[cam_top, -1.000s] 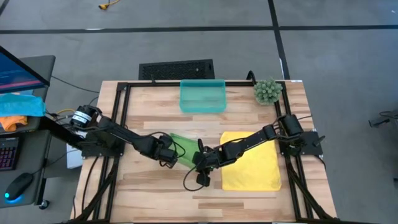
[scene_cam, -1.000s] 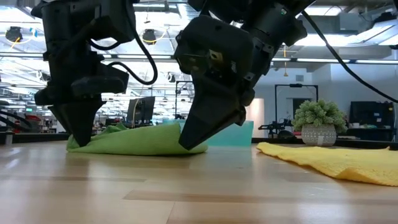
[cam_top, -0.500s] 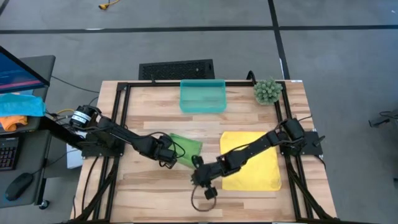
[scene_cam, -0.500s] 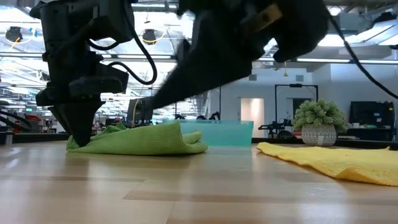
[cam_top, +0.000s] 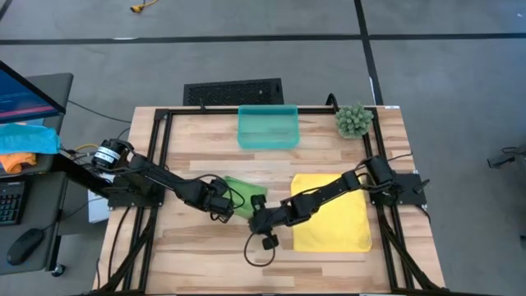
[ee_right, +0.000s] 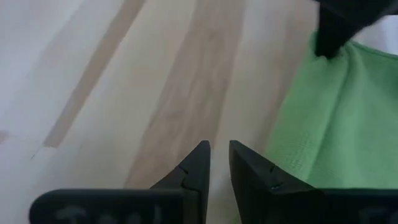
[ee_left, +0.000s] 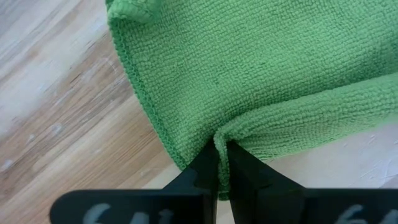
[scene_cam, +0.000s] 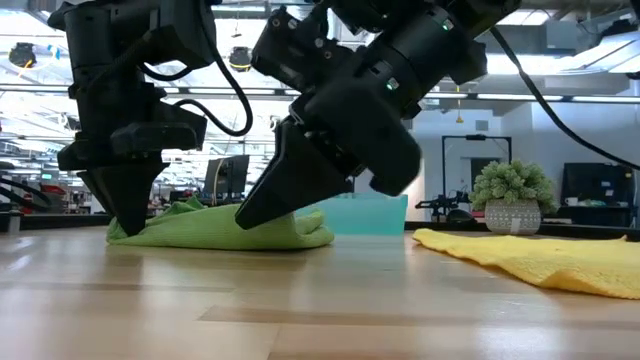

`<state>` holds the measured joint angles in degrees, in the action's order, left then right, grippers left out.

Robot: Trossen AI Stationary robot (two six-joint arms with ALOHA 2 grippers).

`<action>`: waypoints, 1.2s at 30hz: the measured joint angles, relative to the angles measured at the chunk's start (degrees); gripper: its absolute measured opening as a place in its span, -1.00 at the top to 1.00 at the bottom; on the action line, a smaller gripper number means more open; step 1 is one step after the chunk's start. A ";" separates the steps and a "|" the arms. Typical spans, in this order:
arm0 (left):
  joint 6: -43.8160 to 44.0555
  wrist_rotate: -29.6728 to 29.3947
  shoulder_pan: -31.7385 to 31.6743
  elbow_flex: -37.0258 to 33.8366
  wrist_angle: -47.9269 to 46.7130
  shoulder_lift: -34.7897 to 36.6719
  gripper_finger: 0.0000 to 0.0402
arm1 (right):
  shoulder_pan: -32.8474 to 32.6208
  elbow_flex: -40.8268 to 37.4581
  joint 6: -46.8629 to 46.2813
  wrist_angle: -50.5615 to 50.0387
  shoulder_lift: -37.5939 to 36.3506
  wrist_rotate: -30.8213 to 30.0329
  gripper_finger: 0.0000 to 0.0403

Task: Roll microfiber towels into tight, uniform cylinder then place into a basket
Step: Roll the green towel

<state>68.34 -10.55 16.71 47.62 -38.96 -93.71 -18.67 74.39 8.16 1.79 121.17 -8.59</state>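
Note:
The light green towel (cam_top: 243,197) lies bunched and partly folded on the wood near the table's middle; in the low view the green towel (scene_cam: 225,225) is a low heap. My left gripper (cam_top: 223,203) stands over its left end, shut on it. My right gripper (ee_right: 217,146) hovers low over bare wood at the towel's near side, its fingers a narrow gap apart with nothing between them. The yellow towel (cam_top: 337,218) lies flat to the right, partly under my right arm. The teal basket (cam_top: 268,126) stands at the far edge. My left gripper pinches a raised fold of the green towel (ee_left: 222,135) between its two fingers (ee_left: 205,168), close to the hemmed edge. It comes from above, pointing down. The rest of the towel lies slack on the table. My right gripper's tips are beside the towel's near edge (ee_right: 292,149); whether they touch it I cannot tell.
A small potted plant (cam_top: 353,120) stands at the far right corner. A black grille panel (cam_top: 233,90) lies beyond the table's far edge. A loose cable loop (cam_top: 261,247) hangs under my right wrist. Bare wood shows along the near edge.
My right gripper has swung away from the towel's right end toward the table's near edge, then come back to the towel's near side, a little farther left, rolling its wrist. The towel's right end, raised a second ago, now lies folded over. My left gripper has kept still.

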 joint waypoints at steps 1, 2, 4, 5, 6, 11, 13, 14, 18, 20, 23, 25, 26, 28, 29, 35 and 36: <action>0.00 0.00 0.00 0.00 -0.01 0.00 0.95 | 0.06 0.00 -0.40 0.04 -0.06 -0.61 0.60; 0.00 0.02 0.00 0.00 -0.02 0.00 0.95 | 0.08 0.00 -0.61 0.00 -0.17 -1.10 0.60; 0.00 0.02 0.00 0.00 -0.01 0.00 0.95 | 0.06 0.02 -1.12 -0.02 -0.23 -2.42 0.60; 0.00 0.02 0.00 0.00 -0.01 0.00 0.95 | 0.08 0.02 -1.22 -0.10 -0.23 -3.11 0.60; 0.00 0.02 0.00 0.00 0.00 0.00 0.95 | 0.08 0.02 -1.24 -0.20 -0.23 -3.74 0.60; 0.00 0.04 0.02 0.00 0.02 0.00 0.95 | 0.93 0.02 -3.76 -1.37 -0.23 -6.73 0.60; 0.00 0.04 0.02 0.00 0.02 -0.02 0.95 | 1.79 0.02 -5.55 -3.11 -0.17 -6.80 0.60; 0.00 0.04 0.02 0.00 0.02 -0.02 0.95 | 2.24 0.02 -6.65 -3.78 -0.05 -6.86 0.60; -1.12 0.04 0.02 0.00 0.04 -0.02 0.95 | 3.81 0.02 -10.00 -5.96 0.10 -6.76 0.60; -1.53 0.04 0.02 0.00 0.04 -0.02 0.95 | 4.14 0.02 -10.30 -6.64 0.10 -6.69 0.60; -1.67 -0.48 0.06 0.00 0.08 -0.02 0.94 | 4.14 0.07 -11.42 -7.92 0.10 -6.59 0.60; -2.42 -0.99 0.11 0.00 0.11 -0.02 0.93 | 4.08 0.07 -12.17 -8.28 0.10 -6.31 0.60; -3.04 -1.17 0.11 0.00 0.13 -0.02 0.91 | 4.08 0.07 -12.58 -8.33 0.10 -6.28 0.60; -4.60 -1.30 0.11 -0.02 0.13 -0.02 0.87 | 4.13 0.07 -12.69 -8.40 0.10 -6.09 0.60; -5.47 -1.36 0.15 -0.02 0.13 -0.04 0.84 | 4.14 0.07 -12.69 -8.41 0.10 -6.08 0.60; -9.51 -2.88 1.61 -0.04 0.15 -0.04 0.62 | 4.17 0.07 -12.71 -8.70 0.10 -5.83 0.60; -10.24 -3.27 1.94 -0.04 0.13 -0.04 0.58 | 4.17 0.07 -12.71 -8.72 0.10 -5.82 0.60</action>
<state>58.09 -13.82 18.65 47.57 -38.83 -93.76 -14.50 74.46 -4.56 -6.93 121.27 -14.41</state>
